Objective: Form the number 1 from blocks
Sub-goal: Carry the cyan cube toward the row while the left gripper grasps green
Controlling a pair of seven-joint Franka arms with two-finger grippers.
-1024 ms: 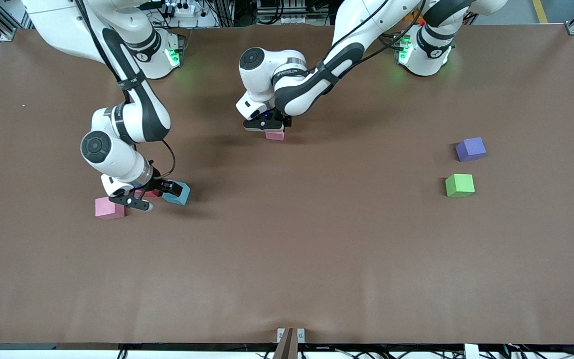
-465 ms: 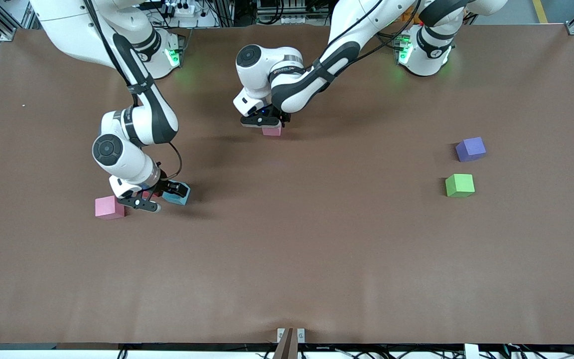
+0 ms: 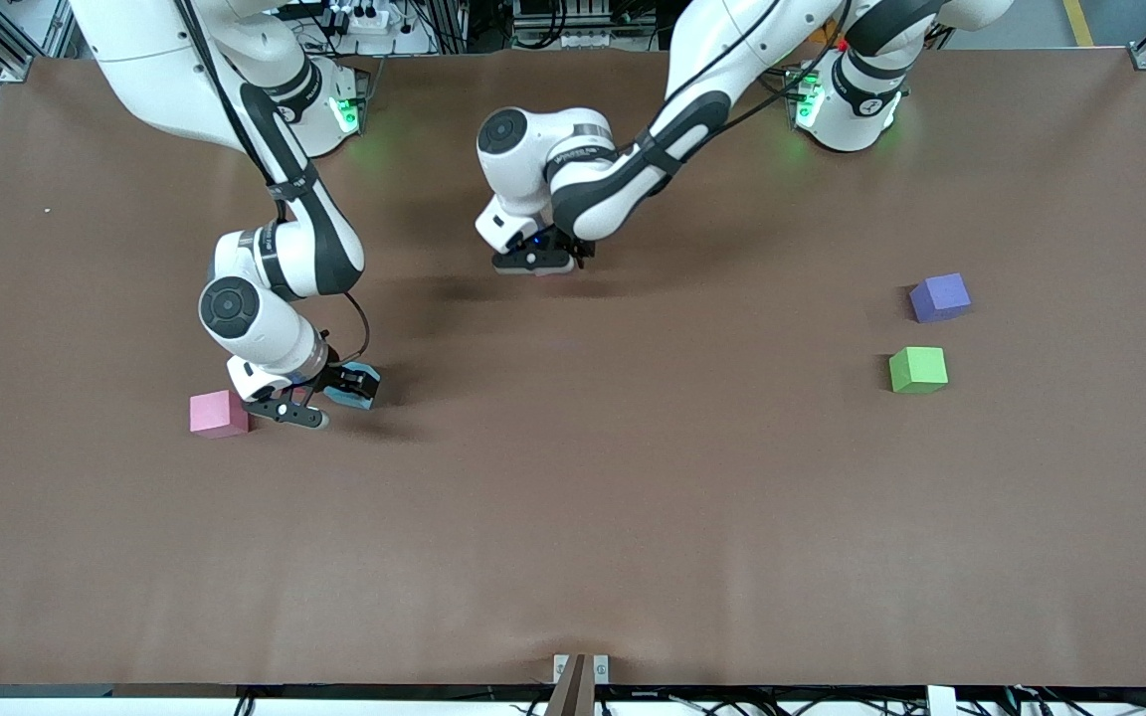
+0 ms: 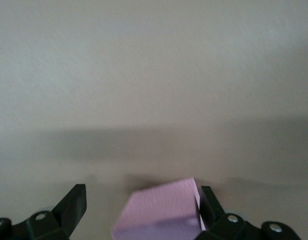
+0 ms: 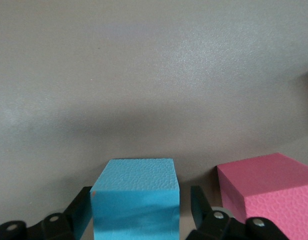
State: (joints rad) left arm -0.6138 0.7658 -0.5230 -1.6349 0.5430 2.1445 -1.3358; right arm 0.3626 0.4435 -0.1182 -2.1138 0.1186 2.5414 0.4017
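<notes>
My right gripper [image 3: 332, 392] [image 5: 141, 196] is open low over the table, its fingers on either side of a light blue block [image 3: 362, 392] [image 5: 135, 197], with a gap on one side. A reddish-pink block [image 5: 271, 192] lies just beside it. A pink block [image 3: 219, 414] sits close by, toward the right arm's end. Near the table's middle, my left gripper [image 3: 535, 265] [image 4: 142, 196] is open around another pink block [image 4: 161, 212], which touches one finger and is hidden under the hand in the front view. Purple [image 3: 940, 296] and green [image 3: 918, 369] blocks lie at the left arm's end. No orange block shows.
The brown table [image 3: 633, 517] stretches wide and bare nearer the front camera. A small metal bracket [image 3: 580, 668] sits at its front edge. Both robot bases stand along the table's back edge.
The right hand has shifted a little toward the light blue block and now covers the red block seen earlier. The left hand has moved over its pink block, hiding it in the front view.
</notes>
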